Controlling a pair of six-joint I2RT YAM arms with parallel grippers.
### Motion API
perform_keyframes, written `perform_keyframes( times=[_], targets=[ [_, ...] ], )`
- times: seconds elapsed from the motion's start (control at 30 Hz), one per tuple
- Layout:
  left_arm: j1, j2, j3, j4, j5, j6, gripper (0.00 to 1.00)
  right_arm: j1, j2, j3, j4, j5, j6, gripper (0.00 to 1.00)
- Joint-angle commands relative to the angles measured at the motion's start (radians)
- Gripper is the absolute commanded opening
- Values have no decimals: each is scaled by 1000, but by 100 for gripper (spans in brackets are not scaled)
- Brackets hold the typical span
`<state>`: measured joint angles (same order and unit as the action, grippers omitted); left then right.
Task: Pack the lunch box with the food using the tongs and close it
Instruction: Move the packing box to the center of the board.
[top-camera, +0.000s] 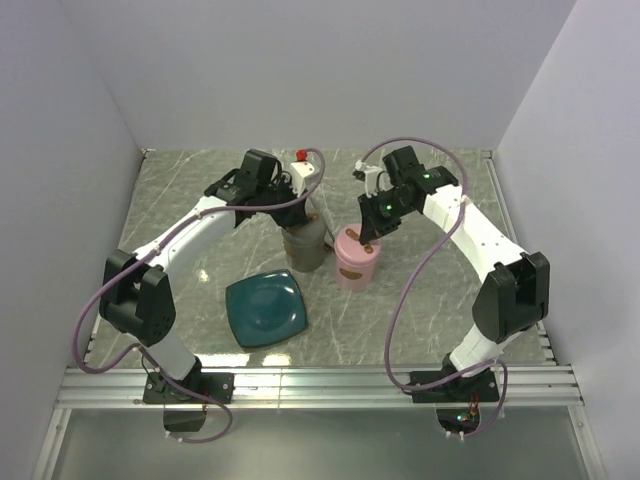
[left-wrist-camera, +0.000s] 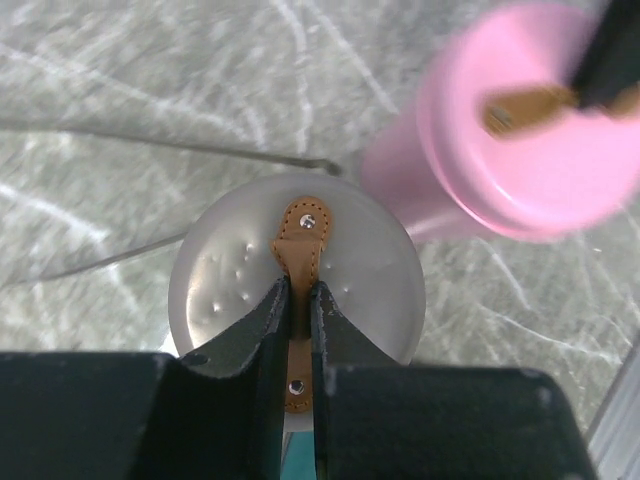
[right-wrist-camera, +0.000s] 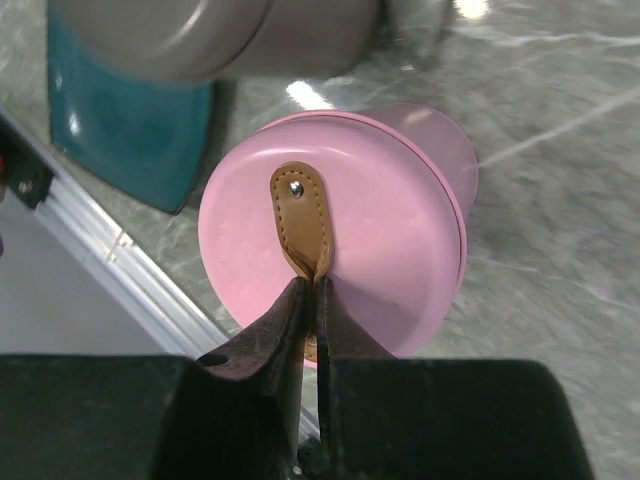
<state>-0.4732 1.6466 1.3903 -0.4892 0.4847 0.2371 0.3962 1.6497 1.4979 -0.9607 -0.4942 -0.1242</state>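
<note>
The lunch box shows as two upright cylinders, a grey one (top-camera: 303, 248) and a pink one (top-camera: 354, 262), side by side. Each has a lid with a brown leather strap. My left gripper (left-wrist-camera: 298, 285) is above the grey lid (left-wrist-camera: 230, 270), shut on its strap (left-wrist-camera: 301, 243). My right gripper (right-wrist-camera: 313, 283) is above the pink lid (right-wrist-camera: 390, 250), shut on its strap (right-wrist-camera: 303, 215). The silver tongs (left-wrist-camera: 200, 148) lie flat on the table beyond the grey cylinder, partly hidden by it. No food shows in any view.
A teal square plate (top-camera: 265, 308) lies on the marble table in front of the grey cylinder, with nothing on it. White walls enclose the table on three sides. An aluminium rail (top-camera: 320, 380) runs along the near edge.
</note>
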Motion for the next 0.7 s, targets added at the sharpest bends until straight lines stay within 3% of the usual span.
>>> perform_keyframes(
  times=[0.0, 0.37, 0.67],
  targets=[
    [-53, 33, -46, -98, 78, -36, 12, -85, 53, -73, -49, 256, -40, 0],
    [-177, -10, -88, -94, 109, -30, 13, -125, 13, -137, -72, 209, -112, 0],
    [-251, -53, -152, 1, 83, -53, 14, -128, -88, -263, -127, 167, -169, 0]
  ],
)
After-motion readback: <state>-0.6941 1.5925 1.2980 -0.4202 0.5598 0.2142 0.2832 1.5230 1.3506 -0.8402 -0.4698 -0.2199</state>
